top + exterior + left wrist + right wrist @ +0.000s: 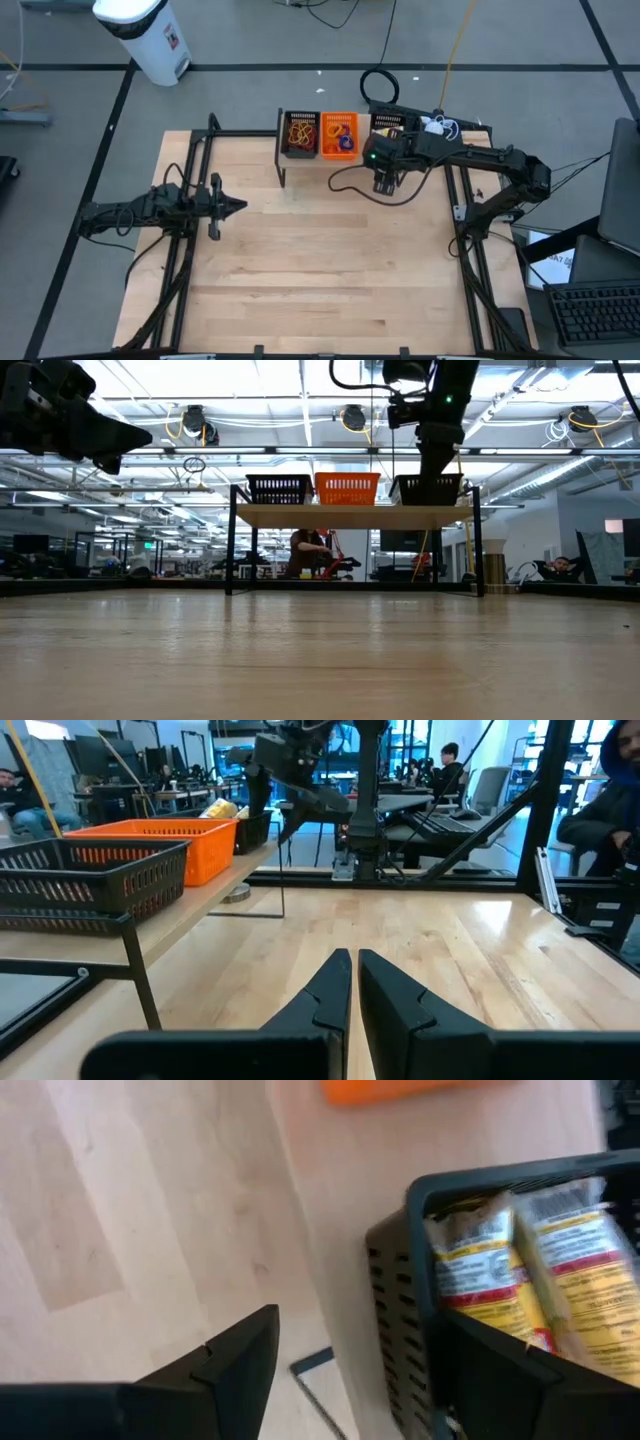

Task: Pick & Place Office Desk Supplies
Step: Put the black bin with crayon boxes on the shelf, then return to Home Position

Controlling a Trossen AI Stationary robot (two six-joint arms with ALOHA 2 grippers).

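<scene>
Packets (520,1270) inside black mesh bin (400,1280)

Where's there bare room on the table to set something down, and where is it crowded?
Bare wood spans the table between the left claw and right claw, and all of the near half. Crowded: the back shelf, holding two mesh bins and the orange bin.

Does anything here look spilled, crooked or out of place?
Nothing stands out. The three bins sit in a row on the raised shelf: rubber bands in the left black bin, rings in the orange bin, and yellow-and-white packets in the right black bin.
</scene>
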